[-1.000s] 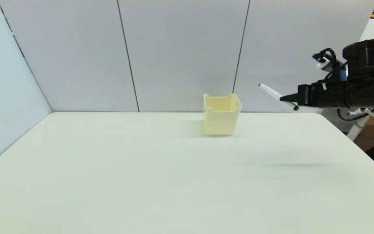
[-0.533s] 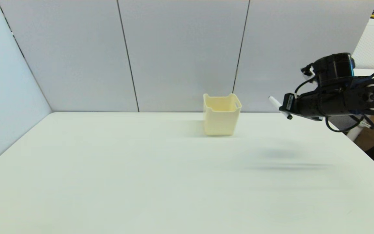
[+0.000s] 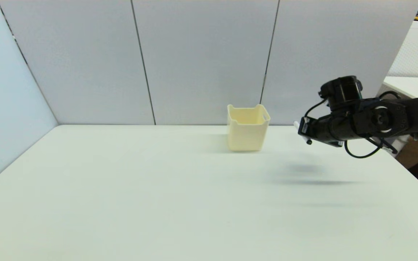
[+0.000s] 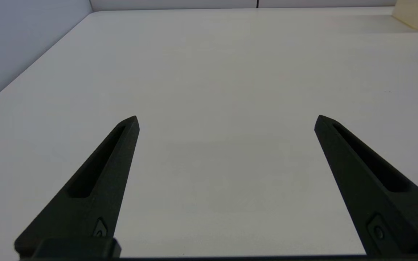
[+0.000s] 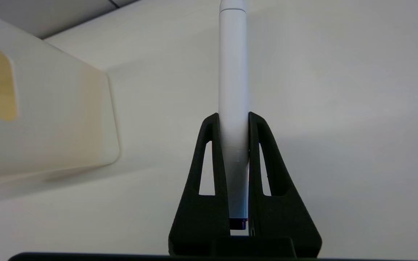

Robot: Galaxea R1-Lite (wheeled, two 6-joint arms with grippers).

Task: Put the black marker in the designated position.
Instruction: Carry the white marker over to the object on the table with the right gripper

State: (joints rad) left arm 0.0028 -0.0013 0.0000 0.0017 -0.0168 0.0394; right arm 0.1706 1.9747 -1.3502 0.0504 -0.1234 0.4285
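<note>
Right gripper [image 5: 233,119] grasps the black marker [image 5: 233,83] right of the cream bin [image 3: 247,127]; approaching low risks striking its wall. Left gripper [image 4: 226,121] idles, fingers spread.

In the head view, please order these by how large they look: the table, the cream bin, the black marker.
1. White table
2. Cream bin
3. Black marker, mostly hidden inside the right gripper, so only a short stub shows.
</note>
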